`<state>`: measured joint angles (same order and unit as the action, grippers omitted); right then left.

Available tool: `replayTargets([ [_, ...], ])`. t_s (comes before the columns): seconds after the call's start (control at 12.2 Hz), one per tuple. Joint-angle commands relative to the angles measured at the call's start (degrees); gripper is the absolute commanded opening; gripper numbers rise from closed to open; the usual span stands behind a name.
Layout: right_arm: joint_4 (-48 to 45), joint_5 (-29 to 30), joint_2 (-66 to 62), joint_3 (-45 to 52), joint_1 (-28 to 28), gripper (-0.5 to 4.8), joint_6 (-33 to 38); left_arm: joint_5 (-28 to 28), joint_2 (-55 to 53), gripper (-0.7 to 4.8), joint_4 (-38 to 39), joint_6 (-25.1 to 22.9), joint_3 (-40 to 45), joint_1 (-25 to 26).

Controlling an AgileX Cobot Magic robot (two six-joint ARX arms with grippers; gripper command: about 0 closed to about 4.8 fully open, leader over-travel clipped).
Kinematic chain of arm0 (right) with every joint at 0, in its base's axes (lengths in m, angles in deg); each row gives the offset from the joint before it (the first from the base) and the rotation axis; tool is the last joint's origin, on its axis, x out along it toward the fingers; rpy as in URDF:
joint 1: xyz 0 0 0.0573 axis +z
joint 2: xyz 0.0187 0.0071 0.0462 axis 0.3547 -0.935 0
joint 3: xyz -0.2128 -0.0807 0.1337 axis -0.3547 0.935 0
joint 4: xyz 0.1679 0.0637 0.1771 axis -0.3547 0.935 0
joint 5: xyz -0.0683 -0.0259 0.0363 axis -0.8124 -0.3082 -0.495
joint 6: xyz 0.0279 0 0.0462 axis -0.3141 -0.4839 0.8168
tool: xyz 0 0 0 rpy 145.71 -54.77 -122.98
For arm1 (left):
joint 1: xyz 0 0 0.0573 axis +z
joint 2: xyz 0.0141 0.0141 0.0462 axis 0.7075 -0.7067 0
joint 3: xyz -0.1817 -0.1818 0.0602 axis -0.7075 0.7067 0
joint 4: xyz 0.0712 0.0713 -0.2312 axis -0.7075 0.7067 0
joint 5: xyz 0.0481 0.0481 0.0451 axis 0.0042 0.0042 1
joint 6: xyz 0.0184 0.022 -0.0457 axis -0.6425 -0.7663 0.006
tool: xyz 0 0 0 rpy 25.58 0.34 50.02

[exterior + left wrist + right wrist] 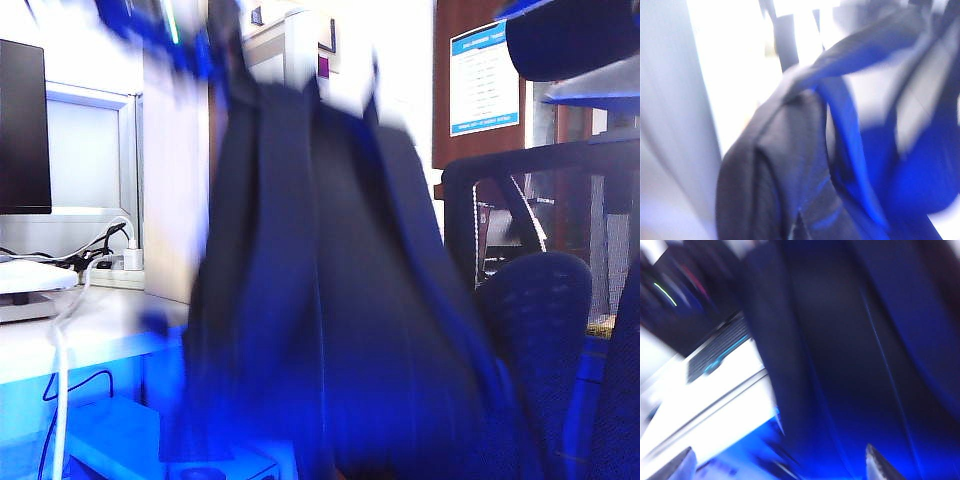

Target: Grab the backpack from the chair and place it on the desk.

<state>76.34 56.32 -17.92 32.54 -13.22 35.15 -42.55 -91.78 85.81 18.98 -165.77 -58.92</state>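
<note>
The dark navy backpack (330, 290) hangs in mid-air in the middle of the exterior view, between the white desk (110, 335) on the left and the black mesh chair (545, 300) on the right. It is blurred. My left gripper (797, 227) is shut on the backpack's top, and its blurred arm (150, 25) reaches in from the upper left. The left wrist view shows the backpack body (775, 165) and a strap (865, 40). My right gripper (780, 465) is open, with its fingertips (879, 466) wide apart and nothing between them, close in front of the backpack's fabric (850, 355).
A dark monitor (22, 125), a white device (30, 278) and cables (95, 250) sit on the desk at the left. The pale upright divider (172, 170) stands behind the backpack. The chair's headrest (570, 40) and blue cushion (535, 320) fill the right side.
</note>
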Motion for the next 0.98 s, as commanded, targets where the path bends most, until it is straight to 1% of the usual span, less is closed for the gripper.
replayTargets([
  [0.08,-1.0,5.2,0.8,-0.5,0.1,4.32,-2.1,8.6,10.7,-0.06,-16.1,-0.5,-2.9,0.8],
  [0.16,-1.0,6.2,1.5,-0.9,0.1,4.32,-3.0,10.6,13.0,-0.06,-16.4,-1.0,-2.9,2.0],
  [0.25,-1.3,7.2,2.3,-1.0,0.1,4.32,-3.3,11.0,15.0,-0.06,-16.4,-2.1,-2.9,3.6],
  [0.41,-1.2,8.2,3.3,-1.7,0.1,4.32,-3.3,14.6,18.4,-0.06,-16.2,-2.0,-2.9,7.8],
  [0.49,-1.6,9.0,3.5,-1.7,0.3,4.32,-3.3,15.9,20.0,-0.06,-16.2,-1.7,-2.9,11.3],
  [0.82,-1.4,10.0,4.3,-2.6,3.0,4.31,-3.3,15.7,22.0,-0.06,-15.9,-1.3,-4.9,26.4],
  [0.9,-1.4,9.7,4.3,-2.7,3.9,4.31,-3.3,15.7,21.9,-0.06,-15.9,-0.7,-6.9,31.9],
  [0.98,-1.4,9.9,4.3,-2.7,4.0,4.31,-3.3,15.7,21.1,-0.06,-16.4,1.1,-8.3,35.1],
])
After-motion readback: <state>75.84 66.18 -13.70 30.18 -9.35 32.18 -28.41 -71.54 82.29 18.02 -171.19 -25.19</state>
